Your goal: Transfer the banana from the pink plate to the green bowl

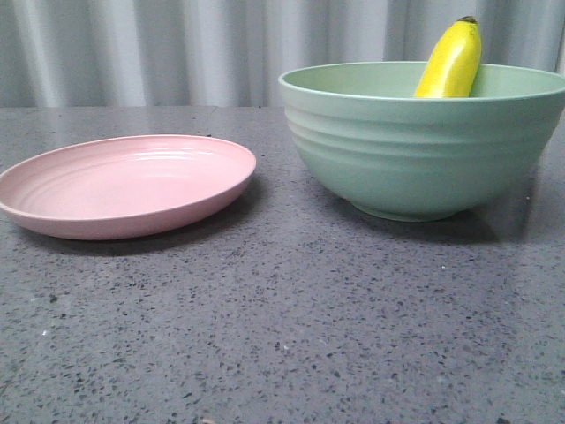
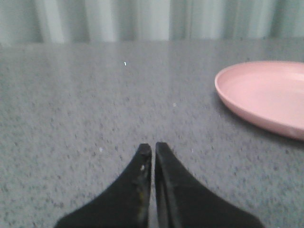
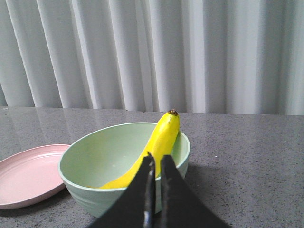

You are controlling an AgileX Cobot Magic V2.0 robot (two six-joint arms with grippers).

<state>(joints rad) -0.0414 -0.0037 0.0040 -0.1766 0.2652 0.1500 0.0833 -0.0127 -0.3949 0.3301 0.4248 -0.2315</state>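
Observation:
The yellow banana (image 1: 452, 60) leans inside the green bowl (image 1: 415, 150) at the right, its dark tip sticking up over the far rim. The pink plate (image 1: 124, 185) lies empty at the left. No gripper shows in the front view. In the right wrist view my right gripper (image 3: 156, 159) is shut and empty, on the near side of the bowl (image 3: 90, 161) and apart from the banana (image 3: 159, 142); the plate (image 3: 23, 173) lies beside the bowl. In the left wrist view my left gripper (image 2: 153, 148) is shut and empty over bare table, the plate (image 2: 266, 95) off to one side.
A dark speckled grey table (image 1: 282, 336) carries the plate and the bowl. A pale pleated curtain (image 1: 177, 44) hangs behind the table's far edge.

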